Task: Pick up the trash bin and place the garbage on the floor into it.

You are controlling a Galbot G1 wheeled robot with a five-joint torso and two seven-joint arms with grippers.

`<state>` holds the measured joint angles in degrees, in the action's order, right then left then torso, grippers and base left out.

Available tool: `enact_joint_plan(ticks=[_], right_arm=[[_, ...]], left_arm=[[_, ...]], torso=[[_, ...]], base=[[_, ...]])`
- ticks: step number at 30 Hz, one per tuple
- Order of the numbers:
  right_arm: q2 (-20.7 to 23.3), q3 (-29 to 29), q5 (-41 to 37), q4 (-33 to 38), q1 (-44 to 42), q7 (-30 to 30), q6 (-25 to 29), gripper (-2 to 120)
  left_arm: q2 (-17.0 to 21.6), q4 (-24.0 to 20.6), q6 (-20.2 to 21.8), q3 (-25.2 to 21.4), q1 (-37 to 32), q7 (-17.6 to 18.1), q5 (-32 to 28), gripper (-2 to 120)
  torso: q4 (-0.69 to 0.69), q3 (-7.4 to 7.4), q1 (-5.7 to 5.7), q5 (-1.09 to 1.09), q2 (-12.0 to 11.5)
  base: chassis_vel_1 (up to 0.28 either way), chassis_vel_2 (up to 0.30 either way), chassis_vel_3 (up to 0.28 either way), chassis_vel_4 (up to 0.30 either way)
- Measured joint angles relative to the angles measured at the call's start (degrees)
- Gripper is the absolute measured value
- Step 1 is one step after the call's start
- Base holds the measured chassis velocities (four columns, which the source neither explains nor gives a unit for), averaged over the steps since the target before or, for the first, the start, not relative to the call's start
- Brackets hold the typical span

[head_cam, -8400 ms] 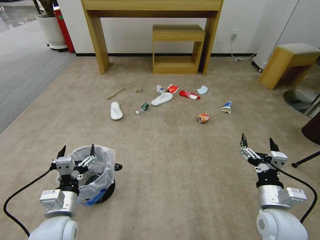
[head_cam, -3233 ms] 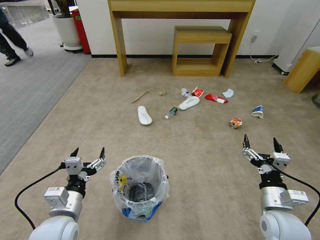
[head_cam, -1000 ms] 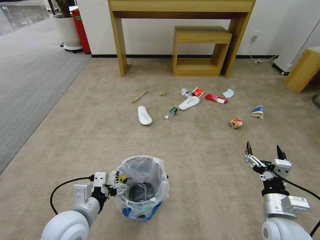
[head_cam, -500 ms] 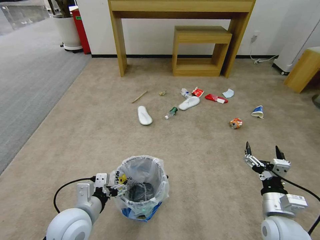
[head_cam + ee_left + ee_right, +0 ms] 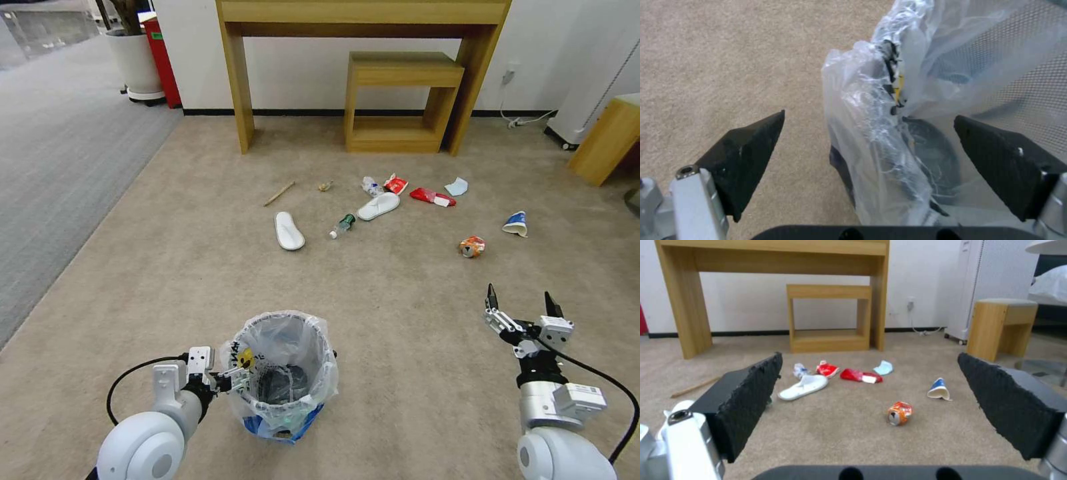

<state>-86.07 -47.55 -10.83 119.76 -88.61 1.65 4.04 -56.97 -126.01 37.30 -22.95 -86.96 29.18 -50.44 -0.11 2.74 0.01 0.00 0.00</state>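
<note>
Trash bin [image 5: 283, 373] first: your small black mesh basket with its crinkly clear liner stands upright on the beige carpet [image 5: 200, 267] right in front of the robot, a little to its left, with blue plastic showing at the base. Your left gripper [image 5: 235, 377] is low beside it, and its jaws are spread wide across the bin's near wall; in the left wrist view one dark fingertip [image 5: 746, 156] sits outside over the carpet while the other is inside the bin, with the bagged rim [image 5: 871, 133] standing between them, not yet pinched. Your right gripper [image 5: 520, 308] hangs over bare carpet on the robot's right, well apart from the bin, its two fingers also released and holding nothing. The garbage lies scattered farther out, between the bin and the wooden table [image 5: 363, 20] by the wall: a wooden stick [image 5: 279, 193] on the left, one white slipper [image 5: 289, 231] near it, a small bottle with a green label and a white cap [image 5: 342, 225], a second white slipper [image 5: 378, 206], a clear crumpled bottle [image 5: 371, 185] touching a red wrapper [image 5: 396, 183], another red wrapper [image 5: 433, 197], a light-blue mask [image 5: 457, 187], a blue-and-white paper cup [image 5: 516, 224] on its side, and a crushed orange can [image 5: 472, 247] closest to your right gripper. From the right wrist view you see that can [image 5: 900, 413] straight ahead between the open fingers, farther off on the floor.
</note>
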Motion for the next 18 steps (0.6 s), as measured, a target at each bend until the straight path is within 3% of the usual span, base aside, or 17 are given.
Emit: enact_joint_plan(ticks=[18], right_arm=[[0.94, 0.07, -0.51, -1.84, 1.06, -0.06, 0.0, 100]], left_arm=[[-1.41, 3.38, -0.13, 0.69, 1.25, 0.54, 0.25, 100]], torso=[[0.0, 0.0, 0.0, 0.0, 0.0]], base=[[0.0, 0.0, 0.0, 0.0]])
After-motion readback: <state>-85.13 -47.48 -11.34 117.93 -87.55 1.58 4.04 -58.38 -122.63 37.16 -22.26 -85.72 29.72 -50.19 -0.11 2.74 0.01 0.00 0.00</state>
